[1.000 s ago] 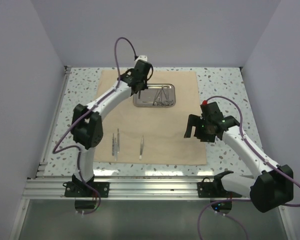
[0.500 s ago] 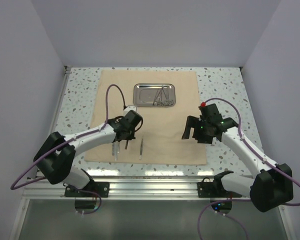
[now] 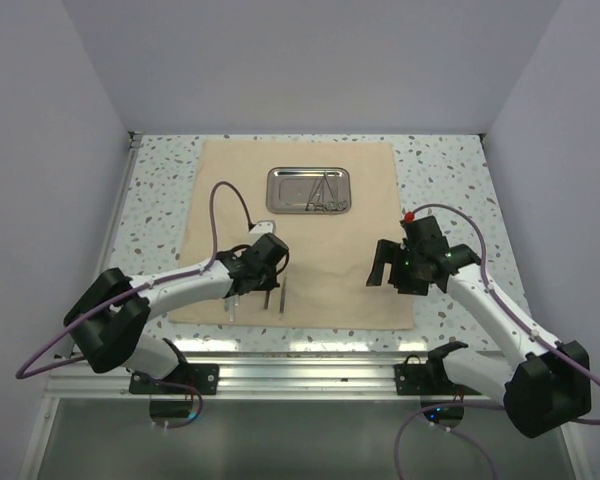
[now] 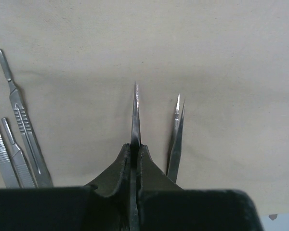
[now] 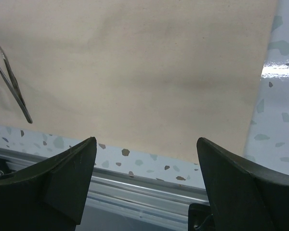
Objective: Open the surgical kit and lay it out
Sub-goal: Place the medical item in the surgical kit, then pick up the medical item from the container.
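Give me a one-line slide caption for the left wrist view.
Left gripper shut on a thin pointed instrument over the beige cloth, beside laid-out tweezers and flat handles.

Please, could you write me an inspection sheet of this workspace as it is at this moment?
Surface: speckled table, with the beige cloth wrap spread flat on it.
Job's things: steel tray at the far side of the wrap, instruments inside; tweezers and scalpel handles lying near the front edge.
Clutter: nothing seen.
Grippers: left gripper, fingers shut on a thin pointed instrument; right gripper open, empty, above the wrap.
Cables: a purple cable along each arm.
Surroundings: plain walls; metal rail at the near edge.
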{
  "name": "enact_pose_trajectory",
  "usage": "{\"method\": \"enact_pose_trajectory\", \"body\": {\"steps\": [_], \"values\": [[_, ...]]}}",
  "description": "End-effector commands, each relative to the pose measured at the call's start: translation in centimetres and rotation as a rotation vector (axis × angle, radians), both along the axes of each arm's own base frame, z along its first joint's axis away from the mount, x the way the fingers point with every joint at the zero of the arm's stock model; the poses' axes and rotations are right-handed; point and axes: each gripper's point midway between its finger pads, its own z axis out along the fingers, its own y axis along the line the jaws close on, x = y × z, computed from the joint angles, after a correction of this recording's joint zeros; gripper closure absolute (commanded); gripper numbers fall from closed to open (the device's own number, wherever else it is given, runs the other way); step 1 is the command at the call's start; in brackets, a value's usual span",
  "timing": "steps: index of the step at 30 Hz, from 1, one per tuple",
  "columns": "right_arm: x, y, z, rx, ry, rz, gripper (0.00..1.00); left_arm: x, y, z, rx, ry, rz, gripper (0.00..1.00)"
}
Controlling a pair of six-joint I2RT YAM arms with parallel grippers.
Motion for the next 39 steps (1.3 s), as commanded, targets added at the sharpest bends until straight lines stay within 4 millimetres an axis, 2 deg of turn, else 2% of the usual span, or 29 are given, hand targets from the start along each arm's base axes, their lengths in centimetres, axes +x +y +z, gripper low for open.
{"method": "enact_pose_trajectory", "body": {"steps": [1, 7, 8, 9, 12, 14, 15, 17, 18, 20, 21, 22, 23, 24, 25, 26, 27, 28, 29, 30, 31, 32, 33, 34, 35, 36, 37, 38, 39], "values": [[-0.6, -0.1, 0.0, 0.009, -0.002, 0.004, 0.11, 0.9, -2.2, 0.7, -0.085, -0.038, 0.009, 1.0], [-0.4, -0.2, -0.4, 0.004, 0.007, -0.01, 0.11, 1.0, -3.1, 0.0, -0.058, -0.016, -0.013, 1.0], [-0.3, -0.1, -0.4, 0.003, 0.004, -0.009, 0.11, 1.0, -3.0, -0.1, -0.05, -0.012, -0.014, 0.97], [-0.2, -0.1, -0.4, 0.001, 0.005, -0.01, 0.11, 1.0, -2.9, -0.4, -0.039, -0.004, -0.015, 0.86], [0.2, -0.1, -0.5, -0.005, 0.007, -0.011, 0.11, 1.5, -3.5, 0.7, -0.046, -0.019, -0.026, 0.62], [0.4, -0.1, -0.7, -0.009, 0.011, -0.013, 0.11, 1.8, -3.7, 1.5, -0.042, -0.029, -0.037, 0.55], [0.5, 0.0, -0.7, -0.008, 0.01, -0.012, 0.11, 2.5, -4.3, 2.9, -0.056, -0.052, -0.036, 0.54], [0.8, 0.0, -0.8, -0.014, 0.011, -0.013, 0.11, 3.1, -4.5, 4.4, -0.042, -0.073, -0.049, 0.53], [0.9, 0.0, -0.8, -0.015, 0.01, -0.013, 0.11, 4.3, -5.2, 6.4, -0.054, -0.118, -0.046, 0.52], [1.4, 0.0, -0.5, -0.023, 0.0, -0.014, 0.11, 5.6, -5.2, 8.3, -0.024, -0.162, -0.068, 0.5], [1.5, 0.0, -0.6, -0.026, 0.002, -0.011, 0.11, 7.4, -5.5, 10.2, -0.032, -0.201, -0.054, 0.5], [1.9, 0.1, -0.3, -0.025, -0.006, -0.011, 0.11, 8.3, -5.4, 10.8, -0.014, -0.218, -0.072, 0.5], [2.0, 0.1, -0.2, -0.028, -0.008, -0.009, 0.11, 9.4, -5.6, 10.6, -0.006, -0.213, -0.079, 0.51], [2.2, 0.1, -0.3, -0.033, -0.006, -0.01, 0.11, 11.4, -5.4, 12.0, -0.021, -0.242, -0.06, 0.52], [2.5, 0.2, 0.0, -0.033, -0.014, -0.008, 0.11, 12.6, -5.4, 12.3, -0.009, -0.254, -0.075, 0.53], [2.7, 0.2, 0.1, -0.034, -0.015, -0.008, 0.11, 13.9, -5.4, 11.0, 0.016, -0.231, -0.076, 0.55], [2.8, 0.2, 0.1, -0.035, -0.014, -0.007, 0.11, 16.0, -5.4, 12.5, -0.006, -0.259, -0.063, 0.55], [3.1, 0.2, 0.5, -0.034, -0.021, -0.009, 0.11, 17.0, -5.3, 12.4, 0.014, -0.265, -0.078, 0.56], [3.2, 0.3, 0.6, -0.034, -0.025, -0.007, 0.11, 18.1, -5.6, 10.6, 0.037, -0.231, -0.089, 0.57], [3.2, 0.3, 0.7, -0.036, -0.024, -0.009, 0.11, 19.9, -6.0, 12.0, 0.025, -0.266, -0.086, 0.58], [3.4, 0.3, 1.0, -0.035, -0.03, -0.007, 0.11, 20.8, -6.2, 11.7, 0.042, -0.267, -0.105, 0.58], [3.4, 0.3, 1.0, -0.039, -0.027, -0.005, 0.11, 21.6, -6.6, 9.5, 0.071, -0.229, -0.122, 0.59], [3.4, 0.2, 1.1, -0.043, -0.029, -0.004, 0.11, 23.1, -7.5, 11.0, 0.055, -0.265, -0.127, 0.59], [3.3, 0.1, 1.1, -0.051, -0.024, -0.005, 0.11, 23.7, -7.7, 10.5, 0.073, -0.259, -0.145, 0.59], [3.4, 0.0, 1.2, -0.056, -0.026, -0.004, 0.11, 24.4, -8.2, 8.6, 0.091, -0.233, -0.158, 0.58], [3.2, -0.1, 1.1, -0.062, -0.024, 0.001, 0.11, 25.7, -9.0, 10.1, 0.072, -0.27, -0.159, 0.58], [3.1, -0.3, 1.1, -0.069, -0.016, -0.003, 0.11, 26.3, -9.3, 9.9, 0.073, -0.273, -0.168, 0.55], [3.0, -0.5, 1.1, -0.082, -0.018, -0.003, 0.11, 26.8, -9.7, 8.2, 0.08, -0.247, -0.177, 0.52], [2.9, -0.6, 1.0, -0.087, -0.015, -0.001, 0.11, 27.9, -10.1, 9.3, 0.058, -0.278, -0.17, 0.5]]}}
